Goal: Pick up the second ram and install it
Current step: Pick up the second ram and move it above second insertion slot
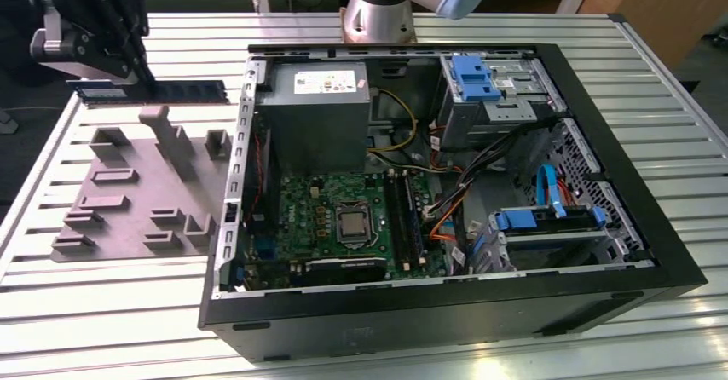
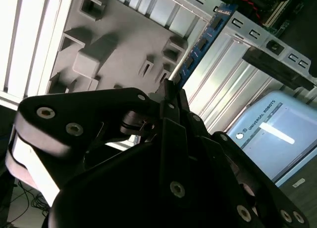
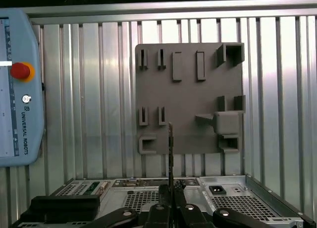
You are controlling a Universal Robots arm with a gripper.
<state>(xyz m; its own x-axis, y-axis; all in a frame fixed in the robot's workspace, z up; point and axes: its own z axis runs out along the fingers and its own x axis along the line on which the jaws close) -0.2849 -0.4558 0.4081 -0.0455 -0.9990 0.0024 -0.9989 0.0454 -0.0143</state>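
Exterior view:
- My end effector (image 1: 135,77), clenched on the middle of the second ram (image 1: 170,92).
- The stick was held level in the air at the exterior view's far left, above the slatted worktop (image 1: 114,312) and just beyond the far edge of the grey fixture (image 1: 136,201).
- Open computer case (image 1: 637,252), to the exterior view's right of the fixture.
- Motherboard (image 1: 330,218) lay inside it, with the memory slots (image 1: 407,214) on it.

Second wrist view:
- End effector (image 2: 171,89) was closed on the ram (image 2: 198,47).
- The ram ran out from the fingers beside the fixture (image 2: 109,44).
- Pale blue teach pendant (image 2: 277,134) lay on the worktop.

First wrist view:
- Ram (image 3: 170,143) was seen edge-on as a thin dark line, gripped in the end effector (image 3: 170,198).
- It crossed the near edge of the fixture (image 3: 188,89).
- Pendant (image 3: 17,89) lay well apart from the fixture.
- Case (image 3: 237,193) was nearest the camera.
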